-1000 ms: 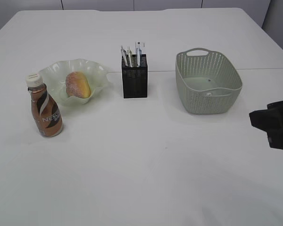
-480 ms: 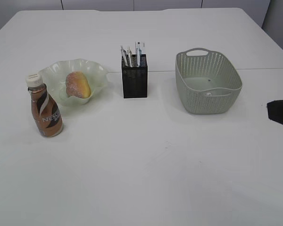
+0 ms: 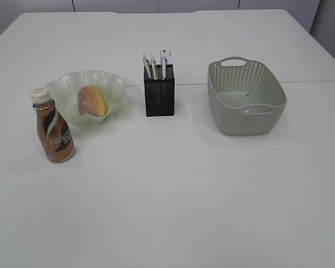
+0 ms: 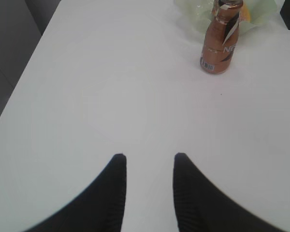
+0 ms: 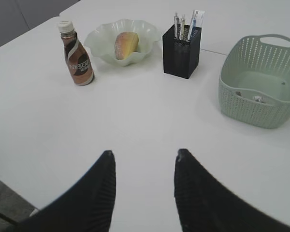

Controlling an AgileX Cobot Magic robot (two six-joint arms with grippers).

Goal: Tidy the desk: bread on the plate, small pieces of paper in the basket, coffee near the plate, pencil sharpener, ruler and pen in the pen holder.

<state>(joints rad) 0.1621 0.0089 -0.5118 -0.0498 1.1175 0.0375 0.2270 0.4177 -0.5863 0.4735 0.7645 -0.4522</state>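
Note:
The bread [image 3: 92, 100] lies on the wavy pale green plate [image 3: 114, 86]. The brown coffee bottle [image 3: 53, 131] stands upright just left of the plate. The black mesh pen holder [image 3: 159, 97] holds pens and a ruler [image 3: 164, 61]. The grey-green basket [image 3: 245, 120] has small paper pieces [image 5: 257, 98] inside. Neither gripper shows in the exterior view. My left gripper [image 4: 147, 157] is open and empty over bare table, with the bottle [image 4: 221, 41] far ahead. My right gripper [image 5: 144, 153] is open and empty, well short of the objects. The pencil sharpener is not visible.
The white table [image 3: 184, 190] has its left edge in the left wrist view [image 4: 34, 58] and its near-left corner in the right wrist view [image 5: 9, 193]. A seam [image 3: 312, 82] crosses the table behind the basket.
My right arm has drawn back to the right and left the exterior view. The objects on the table have not moved.

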